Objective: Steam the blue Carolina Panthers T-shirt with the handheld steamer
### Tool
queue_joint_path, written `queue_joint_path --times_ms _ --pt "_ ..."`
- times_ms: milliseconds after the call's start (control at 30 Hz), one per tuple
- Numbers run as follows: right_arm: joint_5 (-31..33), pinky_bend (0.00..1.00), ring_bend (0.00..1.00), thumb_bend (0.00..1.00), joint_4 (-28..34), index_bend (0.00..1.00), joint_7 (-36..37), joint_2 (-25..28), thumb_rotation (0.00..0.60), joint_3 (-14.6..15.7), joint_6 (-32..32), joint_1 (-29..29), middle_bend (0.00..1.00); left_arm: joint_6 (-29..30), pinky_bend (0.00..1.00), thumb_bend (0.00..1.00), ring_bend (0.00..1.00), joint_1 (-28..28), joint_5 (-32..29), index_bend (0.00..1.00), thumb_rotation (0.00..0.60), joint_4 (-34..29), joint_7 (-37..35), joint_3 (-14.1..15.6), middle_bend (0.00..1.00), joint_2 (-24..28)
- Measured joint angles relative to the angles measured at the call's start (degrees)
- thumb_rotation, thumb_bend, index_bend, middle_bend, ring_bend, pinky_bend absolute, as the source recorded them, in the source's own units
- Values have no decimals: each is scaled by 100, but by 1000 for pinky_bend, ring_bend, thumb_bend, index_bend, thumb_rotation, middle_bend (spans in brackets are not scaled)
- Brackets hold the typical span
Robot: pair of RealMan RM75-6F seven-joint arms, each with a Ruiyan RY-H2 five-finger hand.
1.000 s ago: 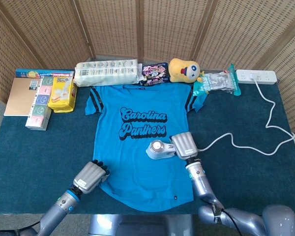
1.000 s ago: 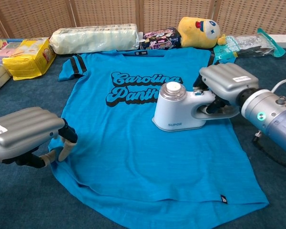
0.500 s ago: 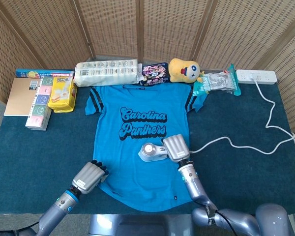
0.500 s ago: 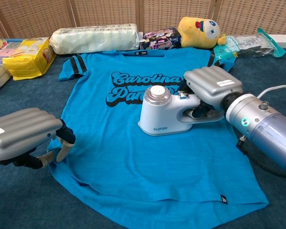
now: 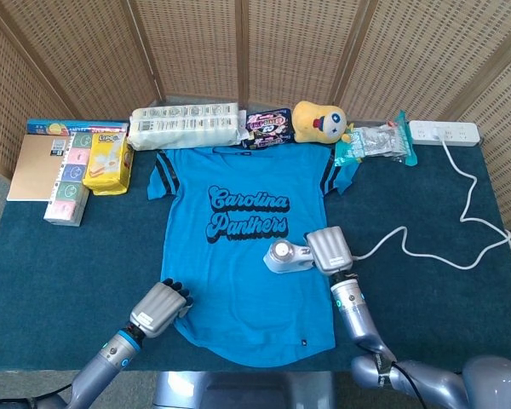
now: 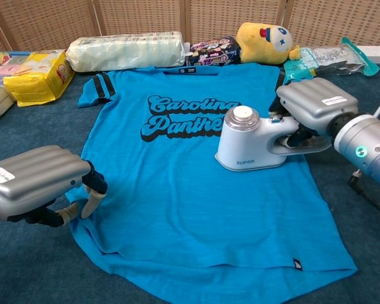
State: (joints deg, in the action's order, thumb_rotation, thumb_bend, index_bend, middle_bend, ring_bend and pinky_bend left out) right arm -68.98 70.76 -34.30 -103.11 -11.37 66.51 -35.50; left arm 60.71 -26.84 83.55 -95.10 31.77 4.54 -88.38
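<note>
Plainly, "SUPOR" steamer (image 6: 250,145) on "Carolina Panthers" T-shirt (image 6: 183,196)

White steamer (image 6: 250,145) on flat blue T-shirt (image 6: 183,209)

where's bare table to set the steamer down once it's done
Bare cloth right of the t-shirt, between its hem and the white cable. Also left of the shirt, below the yellow pack. The back edge is crowded: wipes pack, plush toy, power strip.
</note>
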Motion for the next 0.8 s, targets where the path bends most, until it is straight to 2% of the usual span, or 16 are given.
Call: queue_joint_path --times_ms 333,800 --pt "-44 709 757 331 -33 716 66 -33 600 -6 -68 -65 733 20 375 554 395 15 -41 641 600 -49 77 4 521 32" --pt "23 710 757 330 -20 716 -109 -391 600 -26 -146 -203 733 63 375 554 395 36 -10 641 600 -63 3 18 521 93"
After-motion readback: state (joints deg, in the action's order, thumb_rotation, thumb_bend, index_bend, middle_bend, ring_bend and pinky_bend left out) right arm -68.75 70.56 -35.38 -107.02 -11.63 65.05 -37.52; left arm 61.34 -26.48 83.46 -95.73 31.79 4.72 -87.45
